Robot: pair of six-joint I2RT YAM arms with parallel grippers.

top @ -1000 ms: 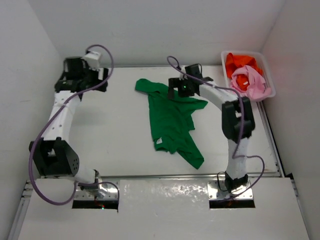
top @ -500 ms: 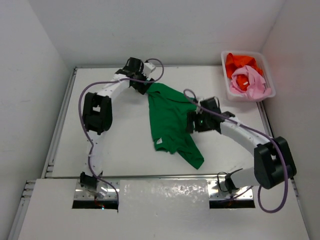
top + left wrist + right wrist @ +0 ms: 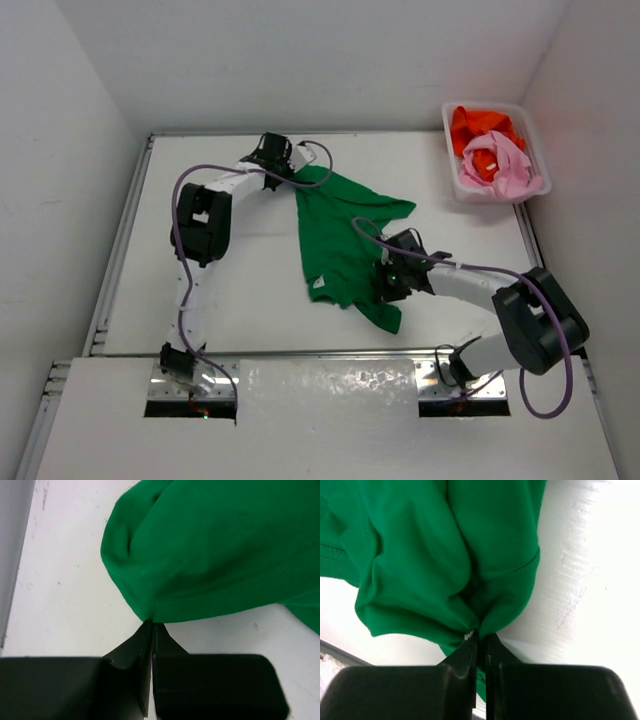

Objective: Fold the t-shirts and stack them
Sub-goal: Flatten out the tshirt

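A bright green t-shirt (image 3: 340, 235) lies crumpled across the middle of the white table. My left gripper (image 3: 288, 176) is shut on its far left corner; in the left wrist view the green t-shirt (image 3: 220, 555) bunches at the left gripper (image 3: 152, 624). My right gripper (image 3: 385, 285) is shut on the cloth near the shirt's lower right; in the right wrist view the green t-shirt (image 3: 445, 555) gathers into the right gripper (image 3: 481, 636). An orange t-shirt (image 3: 480, 125) and a pale pink t-shirt (image 3: 497, 165) lie heaped in the basket.
A white basket (image 3: 455, 165) stands at the table's far right corner against the wall. White walls close in the table on the left, back and right. Purple cables loop off both arms.
The left arm swung in from the left of the table onto the green shirt. Both grippers went from open to shut on it, and the right one moved nearer along its right side.
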